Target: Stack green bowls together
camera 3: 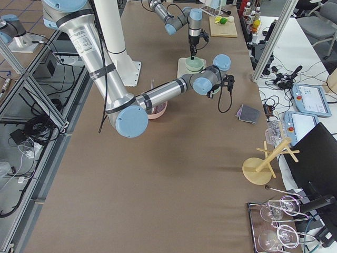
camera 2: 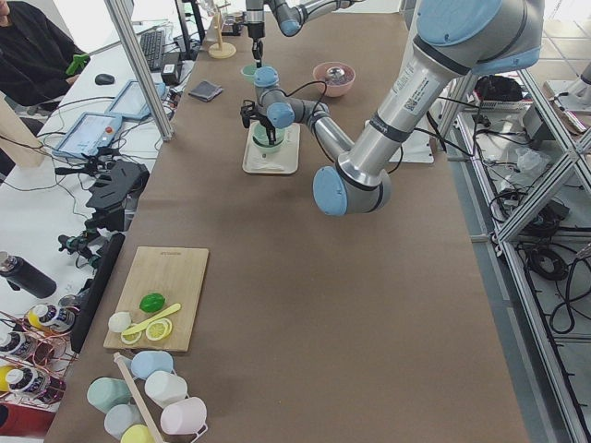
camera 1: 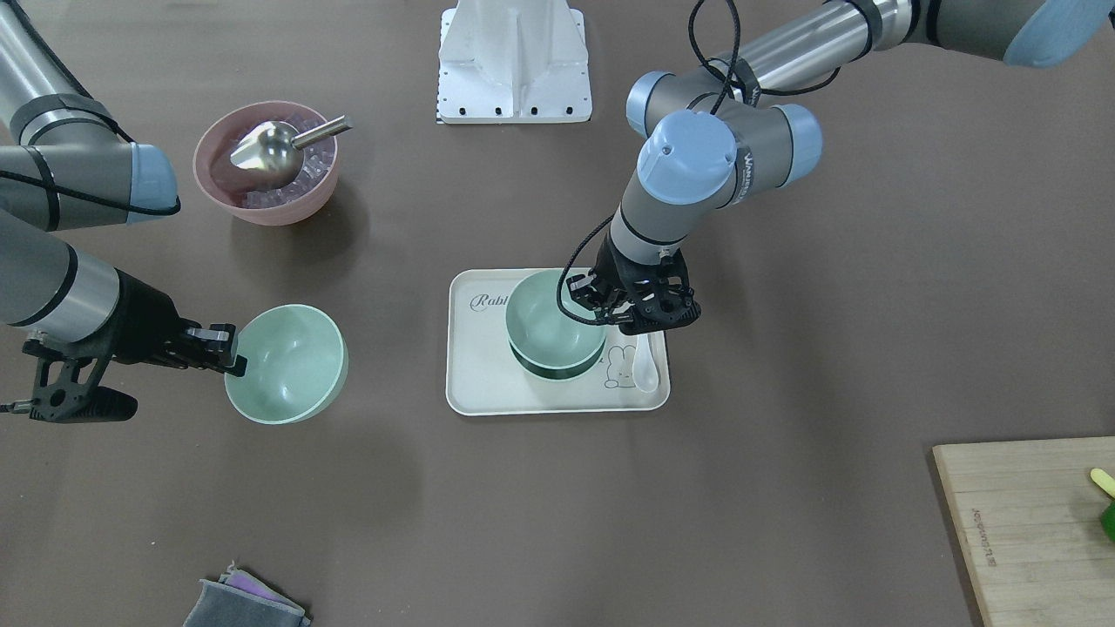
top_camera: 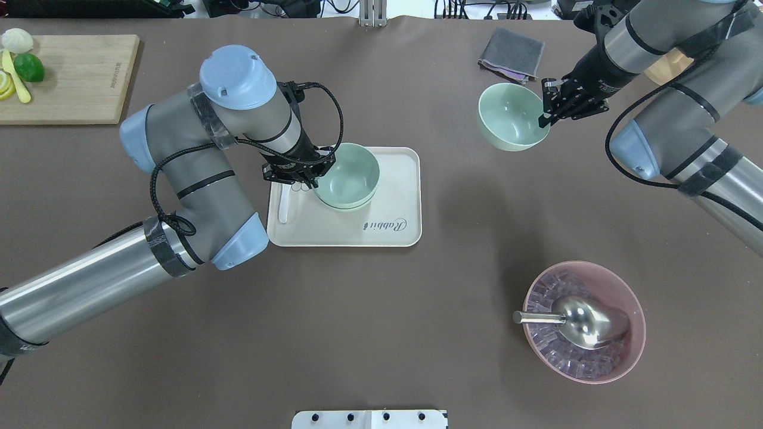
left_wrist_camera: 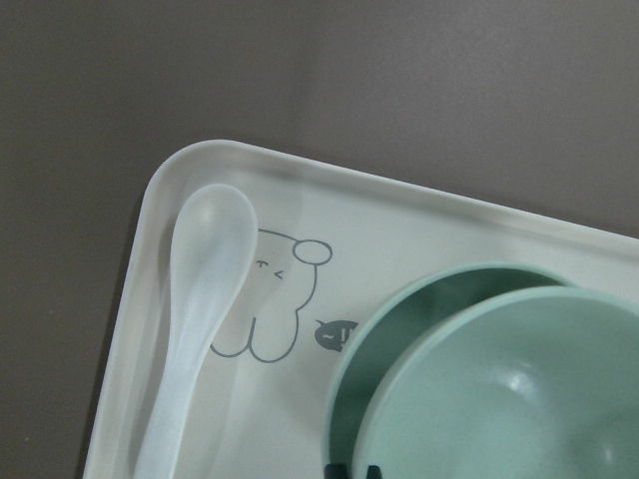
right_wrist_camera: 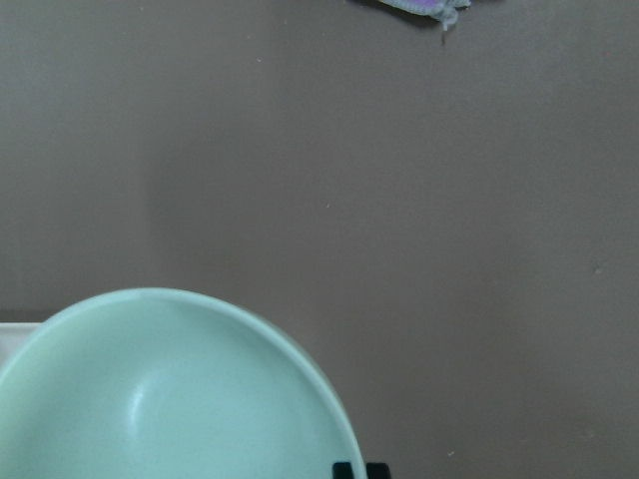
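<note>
Two green bowls are over the white tray (camera 1: 488, 383). The upper green bowl (camera 1: 549, 318) sits slightly off-centre in the lower green bowl (camera 1: 562, 367). My left gripper (camera 1: 601, 315) is shut on the upper bowl's rim. The left wrist view shows the upper bowl (left_wrist_camera: 509, 399) offset over the lower bowl (left_wrist_camera: 439, 289). A third green bowl (top_camera: 511, 116) is far from the tray, tilted, with my right gripper (top_camera: 545, 119) shut on its rim. In the front-facing view this third bowl (camera 1: 287, 361) is at the left, beside the right gripper (camera 1: 237, 361).
A white spoon (left_wrist_camera: 200, 299) lies on the tray next to the bowls. A pink bowl (top_camera: 632, 339) holds clear cubes and a metal scoop (top_camera: 587, 322). A grey cloth (top_camera: 511, 53) lies beyond the third bowl. A wooden cutting board (top_camera: 71, 77) with limes is at a far corner.
</note>
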`<state>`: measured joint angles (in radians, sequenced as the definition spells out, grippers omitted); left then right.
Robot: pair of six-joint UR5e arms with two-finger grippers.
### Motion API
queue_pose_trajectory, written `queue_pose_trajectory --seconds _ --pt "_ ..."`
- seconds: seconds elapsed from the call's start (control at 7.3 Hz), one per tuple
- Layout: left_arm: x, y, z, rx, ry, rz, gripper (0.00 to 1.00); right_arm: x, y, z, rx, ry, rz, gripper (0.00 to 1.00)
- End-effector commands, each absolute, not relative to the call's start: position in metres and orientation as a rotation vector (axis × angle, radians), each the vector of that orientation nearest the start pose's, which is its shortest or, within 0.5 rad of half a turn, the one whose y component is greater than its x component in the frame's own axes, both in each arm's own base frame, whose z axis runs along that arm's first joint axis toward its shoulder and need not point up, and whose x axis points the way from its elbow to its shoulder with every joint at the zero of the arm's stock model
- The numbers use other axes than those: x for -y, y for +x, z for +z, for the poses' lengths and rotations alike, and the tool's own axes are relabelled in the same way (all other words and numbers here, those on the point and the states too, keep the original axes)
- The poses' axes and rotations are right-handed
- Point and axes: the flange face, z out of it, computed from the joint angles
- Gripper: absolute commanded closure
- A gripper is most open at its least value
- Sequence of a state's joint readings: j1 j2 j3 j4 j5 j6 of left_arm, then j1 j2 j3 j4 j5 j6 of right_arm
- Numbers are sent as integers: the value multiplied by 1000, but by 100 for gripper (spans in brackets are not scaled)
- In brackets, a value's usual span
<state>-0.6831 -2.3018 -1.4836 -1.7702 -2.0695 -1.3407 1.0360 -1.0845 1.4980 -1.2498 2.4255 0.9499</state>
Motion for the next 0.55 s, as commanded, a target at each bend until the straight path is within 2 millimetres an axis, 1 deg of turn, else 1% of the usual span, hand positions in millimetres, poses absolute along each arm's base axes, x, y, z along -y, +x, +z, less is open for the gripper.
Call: queue_pose_trajectory --seconds 0.0,0.41 --pt "527 511 229 -945 -57 -210 100 610 -297 363 1061 -45 58 100" --pt "528 510 229 -948 -53 -211 100 609 -298 363 1058 -42 59 100"
